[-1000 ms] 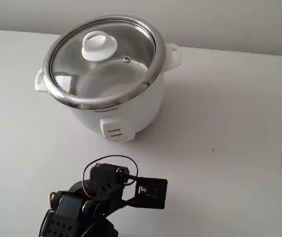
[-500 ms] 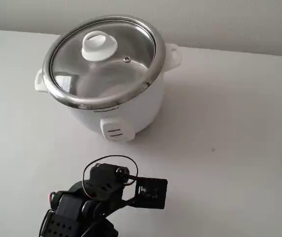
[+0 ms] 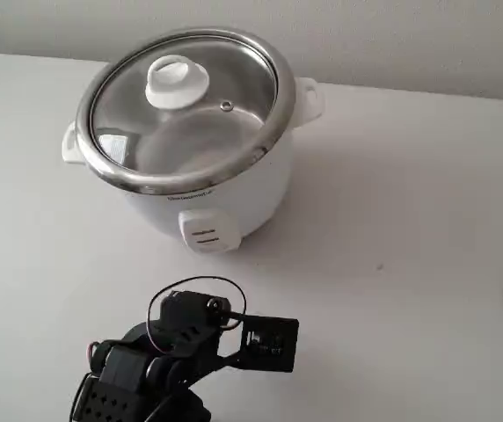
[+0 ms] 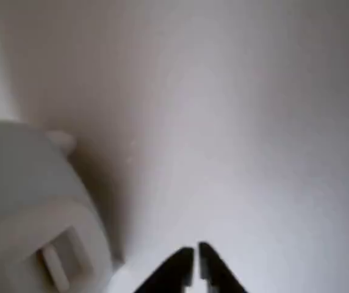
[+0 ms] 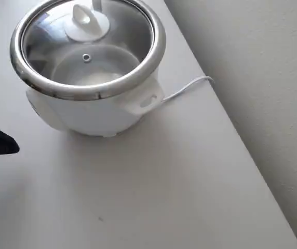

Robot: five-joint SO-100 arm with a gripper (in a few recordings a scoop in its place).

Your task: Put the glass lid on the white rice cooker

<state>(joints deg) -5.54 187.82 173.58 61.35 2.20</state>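
Nothing has moved in the last second: the glass lid (image 3: 184, 107) sits seated on the white rice cooker (image 3: 207, 207), while the tool (image 4: 196, 264), nearly closed and empty, hangs beside the cooker — job looks done.

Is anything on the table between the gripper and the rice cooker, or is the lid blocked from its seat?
Nothing visible. The glass lid already sits on the white rice cooker; bare table lies before the gripper.
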